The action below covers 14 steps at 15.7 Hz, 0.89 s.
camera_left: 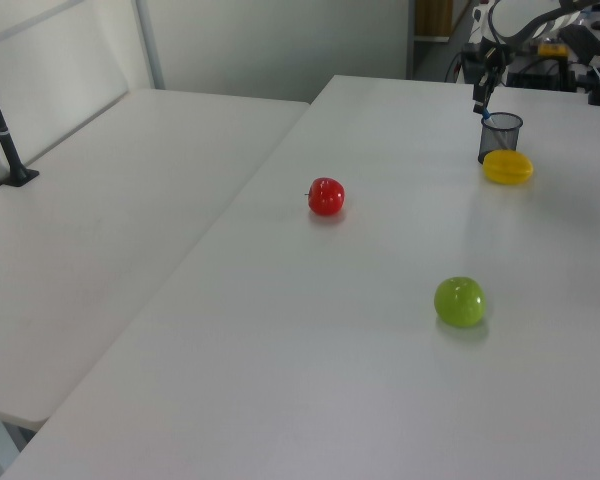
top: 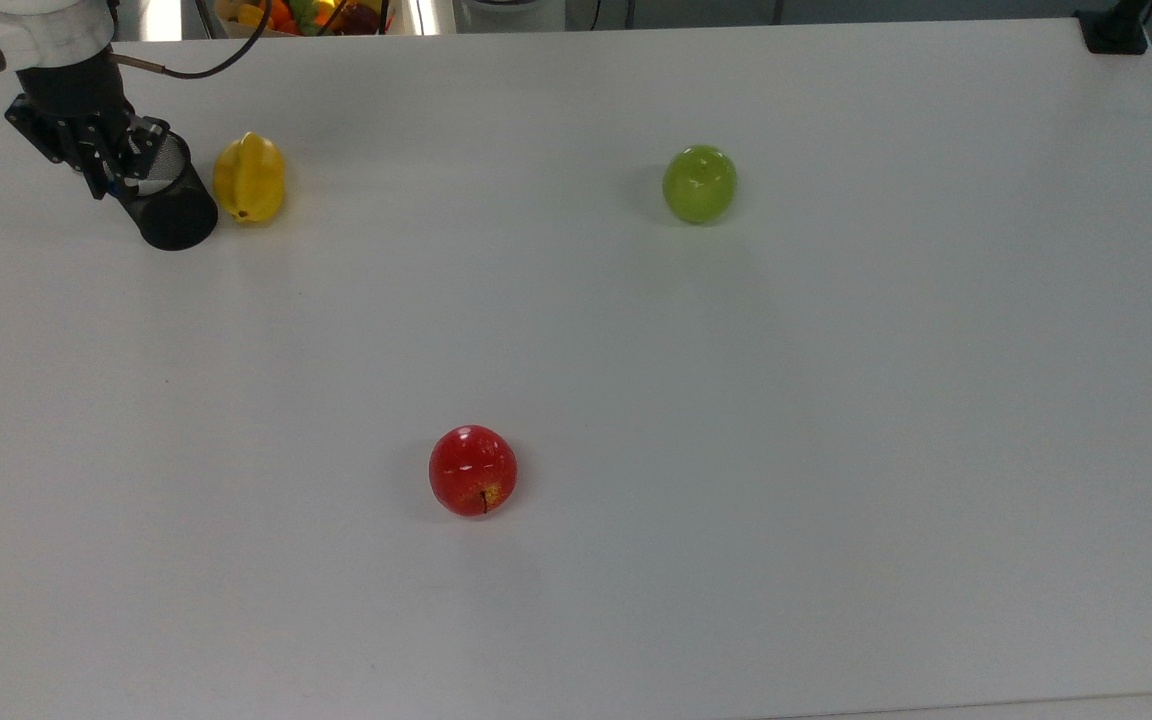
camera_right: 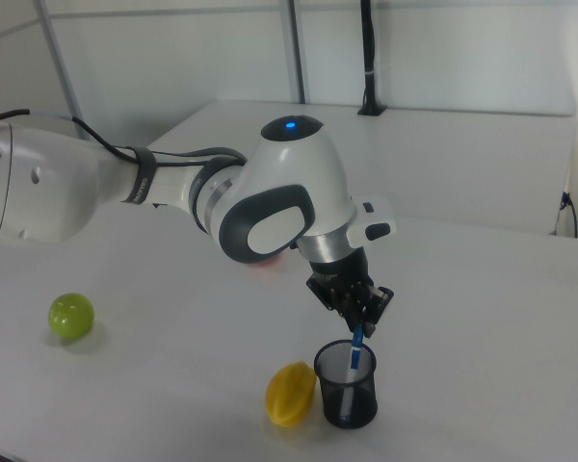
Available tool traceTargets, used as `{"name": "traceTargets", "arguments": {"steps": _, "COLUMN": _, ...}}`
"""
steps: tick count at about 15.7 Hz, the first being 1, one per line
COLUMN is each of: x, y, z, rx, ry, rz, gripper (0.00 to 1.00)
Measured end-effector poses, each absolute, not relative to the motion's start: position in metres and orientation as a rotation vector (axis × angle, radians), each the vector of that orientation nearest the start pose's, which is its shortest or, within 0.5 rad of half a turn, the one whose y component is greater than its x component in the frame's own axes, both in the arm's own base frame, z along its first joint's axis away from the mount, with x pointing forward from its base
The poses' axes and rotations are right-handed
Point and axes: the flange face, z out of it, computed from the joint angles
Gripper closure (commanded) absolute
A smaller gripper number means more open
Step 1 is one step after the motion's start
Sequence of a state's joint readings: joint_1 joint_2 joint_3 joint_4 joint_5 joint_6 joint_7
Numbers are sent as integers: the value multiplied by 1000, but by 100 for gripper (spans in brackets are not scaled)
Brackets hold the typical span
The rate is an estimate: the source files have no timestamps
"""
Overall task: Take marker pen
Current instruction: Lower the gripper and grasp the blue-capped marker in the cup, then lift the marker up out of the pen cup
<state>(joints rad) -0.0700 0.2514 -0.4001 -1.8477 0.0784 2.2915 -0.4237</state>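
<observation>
Big plain white table (top: 636, 600), matte, bare across most of its spread. Closest to the bottom edge in the top view: red apple (top: 473, 470), stem facing forward, sitting alone, well apart from the rest. Further up and toward the top view's right: green apple (top: 699, 183), also alone. Over at the far corner on the top view's left: black mesh cup (top: 168, 200) standing upright, with a yellow starfruit (top: 249, 177) just beside it, looks like touching or nearly so, can't tell for sure.

Right above the cup's mouth: claw (camera_right: 359, 325), clenched on the marker pen (camera_right: 355, 348). In the right view, blue top of the pen pinched between the fingers (camera_right: 370, 310), white barrel hanging slightly tilted with its lower part still down inside the cup. In the top view, only a speck of blue under the claw (top: 111, 175), pen mostly hidden there. White arm (camera_right: 270, 202) with a glowing blue dot on top, reaching in from the right view's left.

Room stuff: second white table (camera_left: 100, 230) butted against the main one on the left view's left, black pole clamped to its edge (camera_left: 5, 140). Pale walls with white frame posts behind. Beyond the far edge in the top view, a bowl of colourful fruit (top: 296, 15) and some cables.
</observation>
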Motion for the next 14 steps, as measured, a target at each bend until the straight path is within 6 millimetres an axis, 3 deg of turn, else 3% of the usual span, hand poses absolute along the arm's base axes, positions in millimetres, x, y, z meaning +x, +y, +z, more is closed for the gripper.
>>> {"name": "traceTargets", "arguments": {"steps": 4, "x": 576, "y": -273, "z": 420, "rx": -3247, "ry": 115, "rz": -294, "gripper": 93}}
{"name": "traceTargets", "arguments": {"steps": 8, "x": 577, "y": -273, "z": 423, "rx": -3248, "ry": 114, "rz": -301, "gripper": 93}}
{"name": "traceTargets", "arguments": {"steps": 11, "x": 579, "y": -274, "z": 437, "rx": -3251, "ry": 114, "rz": -343, "gripper": 93}}
{"name": "traceTargets", "arguments": {"steps": 14, "x": 578, "y": -276, "z": 465, "rx": -3251, "ry": 119, "rz": -425, "gripper": 93}}
